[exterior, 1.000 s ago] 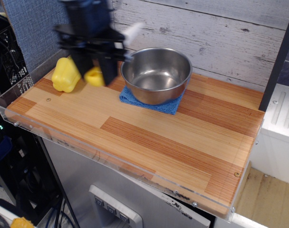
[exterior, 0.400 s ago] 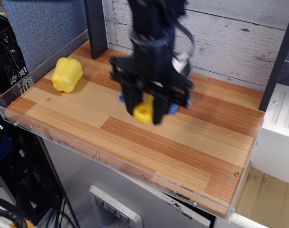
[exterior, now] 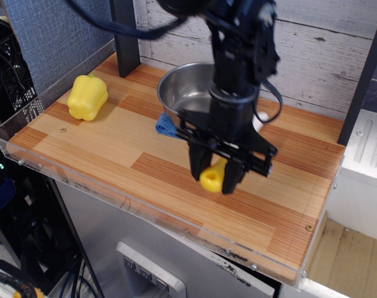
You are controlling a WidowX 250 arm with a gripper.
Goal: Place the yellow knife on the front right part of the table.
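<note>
My black gripper [exterior: 217,178] is shut on the yellow knife [exterior: 213,177]. Its chunky yellow handle with a hole sticks out between the fingers toward the camera. A white bit of the blade [exterior: 258,120] shows behind the gripper on the right. The gripper holds the knife just above the striped wooden table [exterior: 114,146], over its middle, a little right of centre and toward the front. I cannot tell whether the knife touches the wood.
A steel bowl [exterior: 182,93] sits on a small blue cloth [exterior: 166,126] behind the gripper, partly hidden by the arm. A yellow toy bell pepper [exterior: 87,97] lies at the back left. A clear acrylic rim [exterior: 114,195] edges the table's front.
The gripper has carried the knife from the back left by the pepper, across in front of the bowl, to the right and toward the front, and it is lower now.
</note>
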